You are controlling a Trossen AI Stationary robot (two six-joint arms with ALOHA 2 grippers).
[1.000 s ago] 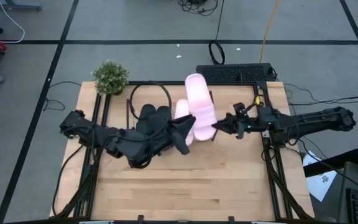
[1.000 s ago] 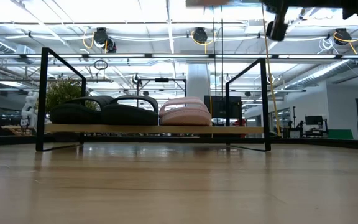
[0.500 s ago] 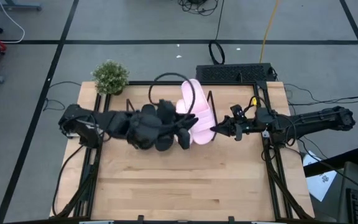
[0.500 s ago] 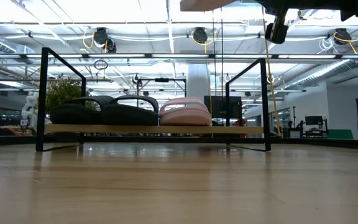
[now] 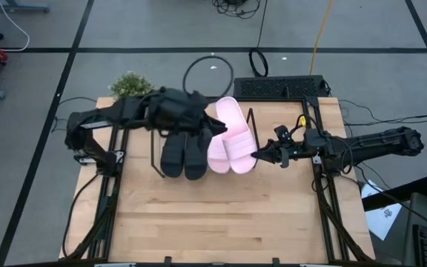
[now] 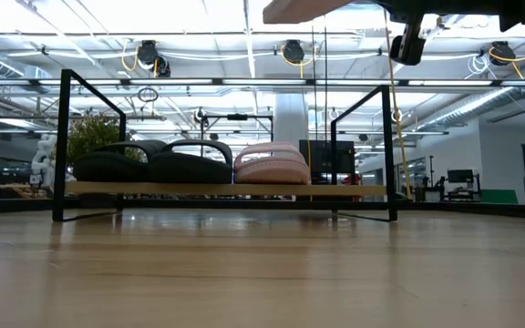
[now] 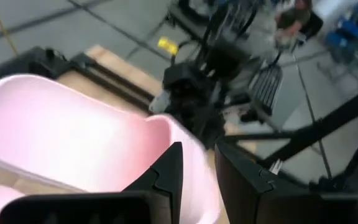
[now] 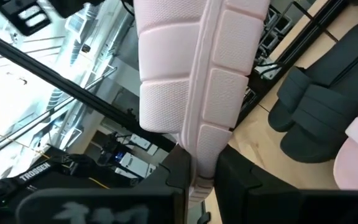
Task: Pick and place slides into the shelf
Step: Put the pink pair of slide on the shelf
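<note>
1. High view shows the last pink slide lifted over the right-hand end of the shelf, its long axis running from about 11 o'clock, the far end, to 5 o'clock, the near end.
2. The right gripper has its fingers closed on that near end; in the right wrist view the fingers pinch the edge of the pink sole, which stands up from them with its ribbed underside showing.
3. Three slides already sit in the shelf side by side: the black pair at the left and the other pink slide beside them, their long axes running 12 to 6 o'clock.
4. The left gripper sits at the held slide's 9 o'clock side, fingers slightly parted with nothing clearly between them.
5. Judged from this, the final placement is in hand: three of four are done.
6. The next move calls for turning the slide parallel to its neighbours, lowering it into the free slot at 3 o'clock of the shelved pink one, clear of the wire end frame, then releasing onto the shelf above the desk.
</note>
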